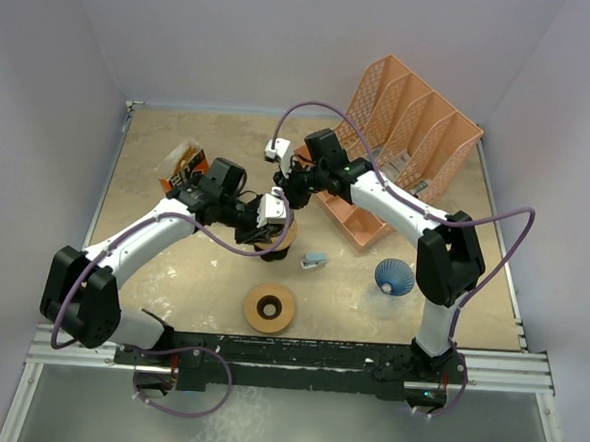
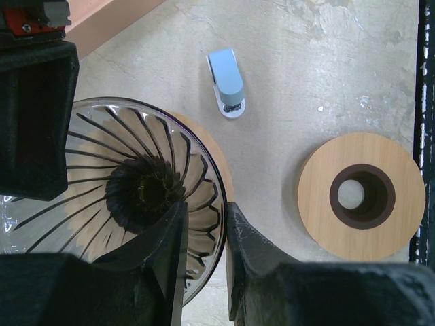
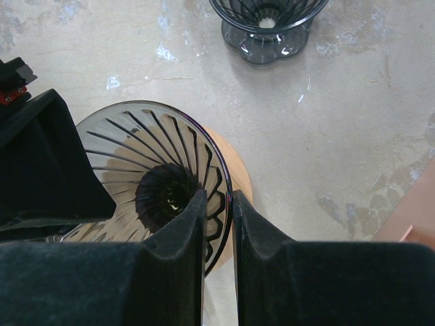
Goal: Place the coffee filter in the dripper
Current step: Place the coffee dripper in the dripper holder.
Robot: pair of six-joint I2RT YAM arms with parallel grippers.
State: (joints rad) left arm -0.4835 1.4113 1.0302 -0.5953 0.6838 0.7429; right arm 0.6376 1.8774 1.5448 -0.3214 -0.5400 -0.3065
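A smoked glass dripper (image 2: 115,163) with spiral ribs stands on a round wooden base (image 1: 285,244) at mid-table. My left gripper (image 2: 206,224) straddles its rim, one finger inside the cone and one outside, closed on the glass. My right gripper (image 3: 219,210) grips the rim of the same dripper (image 3: 136,156) in the same way from the other side. In the top view both grippers, left (image 1: 259,229) and right (image 1: 287,195), meet over it. No paper filter shows clearly. An orange-brown packet (image 1: 183,164) lies at the back left.
A loose wooden ring stand (image 1: 270,308) lies near the front, also in the left wrist view (image 2: 357,197). A small light-blue stapler-like item (image 2: 226,83) lies beside the dripper. A second dripper (image 1: 394,277) sits to the right. An orange file rack (image 1: 405,138) stands at the back right.
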